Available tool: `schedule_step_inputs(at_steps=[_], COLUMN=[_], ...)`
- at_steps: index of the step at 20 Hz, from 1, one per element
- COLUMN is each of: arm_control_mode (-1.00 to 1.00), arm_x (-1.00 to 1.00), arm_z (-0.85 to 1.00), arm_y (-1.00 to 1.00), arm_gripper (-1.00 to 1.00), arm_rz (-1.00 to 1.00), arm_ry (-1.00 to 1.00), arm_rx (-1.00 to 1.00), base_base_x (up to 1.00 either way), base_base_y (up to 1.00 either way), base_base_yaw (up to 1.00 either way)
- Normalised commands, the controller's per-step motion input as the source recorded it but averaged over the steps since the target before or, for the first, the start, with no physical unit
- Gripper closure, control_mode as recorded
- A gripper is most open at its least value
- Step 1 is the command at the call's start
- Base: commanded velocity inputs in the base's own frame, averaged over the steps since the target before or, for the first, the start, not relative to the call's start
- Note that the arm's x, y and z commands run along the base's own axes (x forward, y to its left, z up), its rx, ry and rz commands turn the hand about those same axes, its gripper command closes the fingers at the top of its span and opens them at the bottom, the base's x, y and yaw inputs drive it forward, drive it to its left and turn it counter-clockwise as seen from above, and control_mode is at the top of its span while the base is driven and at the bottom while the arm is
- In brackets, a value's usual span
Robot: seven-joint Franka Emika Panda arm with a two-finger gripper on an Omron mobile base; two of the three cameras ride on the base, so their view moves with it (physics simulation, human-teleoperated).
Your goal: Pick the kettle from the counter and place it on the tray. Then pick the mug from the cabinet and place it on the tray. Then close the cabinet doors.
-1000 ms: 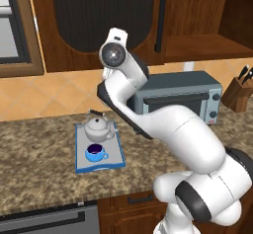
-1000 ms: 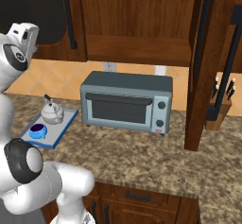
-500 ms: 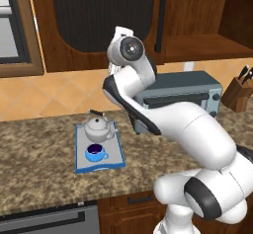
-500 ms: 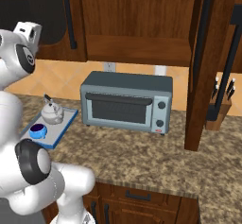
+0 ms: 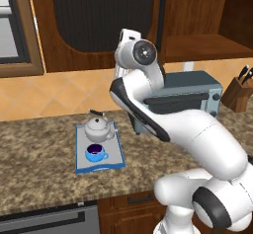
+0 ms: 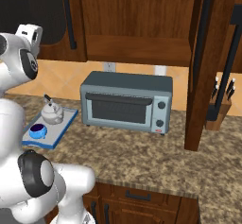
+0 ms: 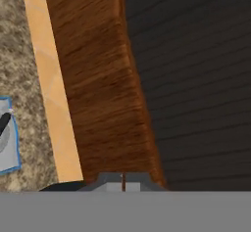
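Observation:
The white-silver kettle stands at the back of the blue-rimmed tray on the granite counter. The blue mug sits in front of it on the same tray. My gripper is shut with nothing in it. Its tips are clear of the wooden frame of the left cabinet door, beside the dark mesh panel. That door lies across the cabinet front. The right cabinet door stands swung out, leaving the cabinet shelf exposed.
A grey toaster oven sits on the counter right of the tray, under the open shelf. A knife block stands at the far right. The left door's black bar handle hangs just right of my wrist.
My hand has swung to the right along the left door's front. Kettle, mug and tray have stayed put.

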Motion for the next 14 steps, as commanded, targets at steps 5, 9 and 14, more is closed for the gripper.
schedule_step_inputs(at_steps=[5, 9, 14], arm_control_mode=[-1.00, -1.00, -1.00], arm_x=[-0.90, -0.97, -0.61], arm_z=[0.00, 0.14, 0.00], arm_y=[-0.38, -0.52, -0.86], arm_gripper=[1.00, 1.00, 1.00], arm_rz=[0.00, -0.01, -0.04], arm_ry=[0.00, 0.03, 0.11], arm_rx=[0.00, 0.00, 0.11], base_base_x=[0.00, 0.00, 0.00], base_base_y=[0.00, 0.00, 0.00], base_base_yaw=[0.00, 0.00, 0.00])
